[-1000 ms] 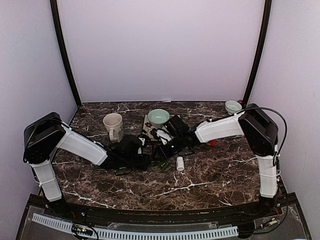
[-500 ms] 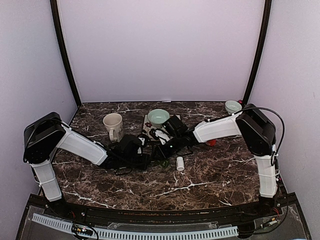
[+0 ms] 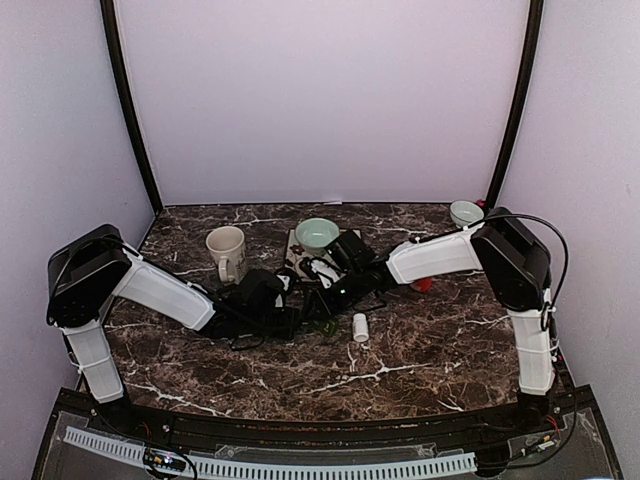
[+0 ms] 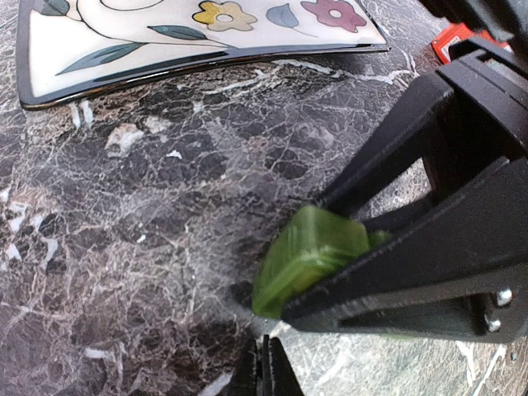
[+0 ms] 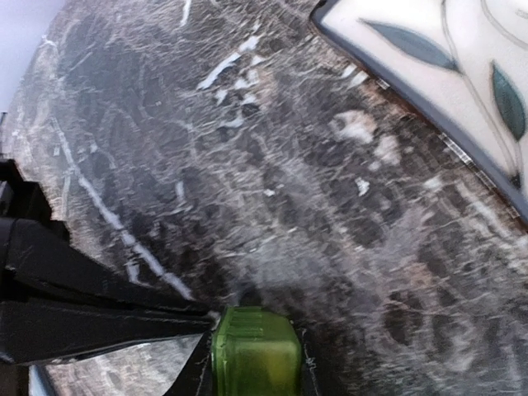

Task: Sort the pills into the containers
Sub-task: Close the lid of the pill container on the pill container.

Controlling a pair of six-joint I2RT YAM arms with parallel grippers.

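Robotics laboratory test cell. Two white-and-black robot arms, the left arm (image 3: 160,290) and the right arm (image 3: 440,257), are mounted at the near edge of a marble-patterned bench (image 3: 430,350). Plain lavender backdrop panels (image 3: 320,100) on curved black poles (image 3: 125,100) enclose it. A slotted white cable duct (image 3: 270,466) runs along the front.

White shells (image 3: 160,290) cover arms with black joints (image 3: 85,275), black cables (image 3: 548,220), and black tool fingers (image 4: 429,264) bearing silver screws (image 4: 497,297).

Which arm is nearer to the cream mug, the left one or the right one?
Left. The left arm passes close by the mug, on its near side; the right arm reaches in from the opposite side and stops short of it.
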